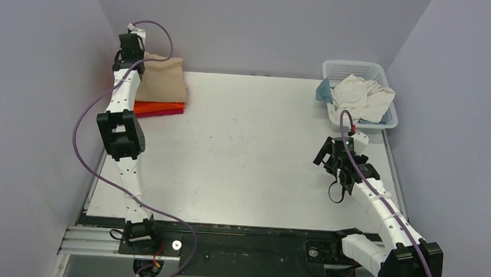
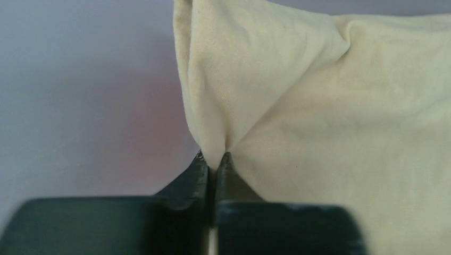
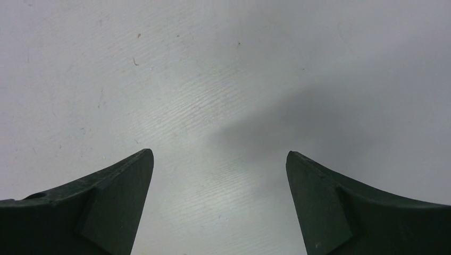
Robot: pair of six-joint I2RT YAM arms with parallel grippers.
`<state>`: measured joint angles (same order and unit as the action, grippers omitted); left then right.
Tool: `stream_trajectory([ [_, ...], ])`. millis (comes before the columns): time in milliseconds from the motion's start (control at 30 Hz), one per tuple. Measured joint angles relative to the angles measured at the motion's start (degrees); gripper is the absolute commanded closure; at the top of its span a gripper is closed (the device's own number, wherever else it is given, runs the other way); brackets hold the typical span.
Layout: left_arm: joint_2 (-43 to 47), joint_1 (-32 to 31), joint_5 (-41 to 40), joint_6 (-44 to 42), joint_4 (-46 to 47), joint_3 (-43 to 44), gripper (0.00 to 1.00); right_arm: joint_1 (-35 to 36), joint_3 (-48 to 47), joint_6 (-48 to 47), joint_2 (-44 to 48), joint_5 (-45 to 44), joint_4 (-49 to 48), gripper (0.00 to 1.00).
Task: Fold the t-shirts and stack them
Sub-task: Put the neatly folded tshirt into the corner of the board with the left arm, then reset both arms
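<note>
Far left: left claw [image 2: 213,159] pinches limp, lightweight tan cloth t-shirt [image 2: 330,117] at edge, perhaps hem; right claw [image 3: 218,154] wide, empty.

At the far left corner of the table [image 1: 242,157], the left arm [image 1: 121,97] covers the left side of the tan t-shirt [image 1: 165,77]. The orange t-shirt [image 1: 159,107] beneath shows only as a strip, perhaps with a dark red layer [image 1: 171,113] under it. In the basket [image 1: 337,68] at the far right corner, the cream-white t-shirt [image 1: 359,94] buries most of the blue t-shirt [image 1: 323,92]. The left wrist view cuts the tan cloth off at top and right.
</note>
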<state>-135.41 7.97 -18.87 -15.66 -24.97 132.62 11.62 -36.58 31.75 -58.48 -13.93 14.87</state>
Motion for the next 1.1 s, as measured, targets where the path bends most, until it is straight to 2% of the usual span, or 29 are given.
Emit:
stream_trajectory([
  [67, -1.86, 1.16, 0.33, -0.04, 0.39, 0.00, 0.24, 0.07, -0.63, 0.20, -0.26, -0.22, 0.02, 0.10],
  [100, -2.89, 1.68, 0.31, 0.44, 0.76, 0.00, 0.18, 0.11, -0.98, 0.35, -0.33, -0.24, 0.13, 0.10],
  [433, -4.55, 3.37, 0.07, 9.79, 1.09, 2.56, 0.14, 1.62, -2.21, 1.42, 0.72, -2.75, 1.77, 0.08],
  [600, 1.18, 2.60, 0.44, 17.00, -2.49, 1.77, 0.13, 1.62, -2.23, 1.97, 4.74, -3.58, 3.06, 0.03],
  [667, 6.49, 1.97, 1.57, 20.52, -4.00, -1.55, 0.12, 1.62, -2.21, 2.32, 6.93, -3.87, 3.58, 0.00],
  [800, 23.96, -0.31, 5.18, 28.30, -3.23, -17.53, 0.11, 1.60, -2.10, 2.97, 10.88, -4.37, 3.82, 0.00],
  [867, 39.95, -3.37, 6.29, 32.52, 2.23, -37.05, 0.11, 1.60, -1.40, 3.37, 12.74, -4.50, 3.74, 0.00],
  [933, 53.35, -8.55, 5.81, 35.36, 4.94, -50.95, 0.10, 1.60, -0.13, 3.80, 14.29, -4.48, 3.58, 0.00],
  [1000, 65.88, -16.83, 4.13, 38.60, 8.96, -64.08, 0.10, 1.60, 1.55, 4.04, 15.58, -4.46, 3.52, 0.00],
  [1100, 80.74, -27.93, 2.67, 44.09, 12.70, -81.07, 0.10, 1.60, 3.67, 4.22, 16.98, -4.42, 3.54, 0.00],
])
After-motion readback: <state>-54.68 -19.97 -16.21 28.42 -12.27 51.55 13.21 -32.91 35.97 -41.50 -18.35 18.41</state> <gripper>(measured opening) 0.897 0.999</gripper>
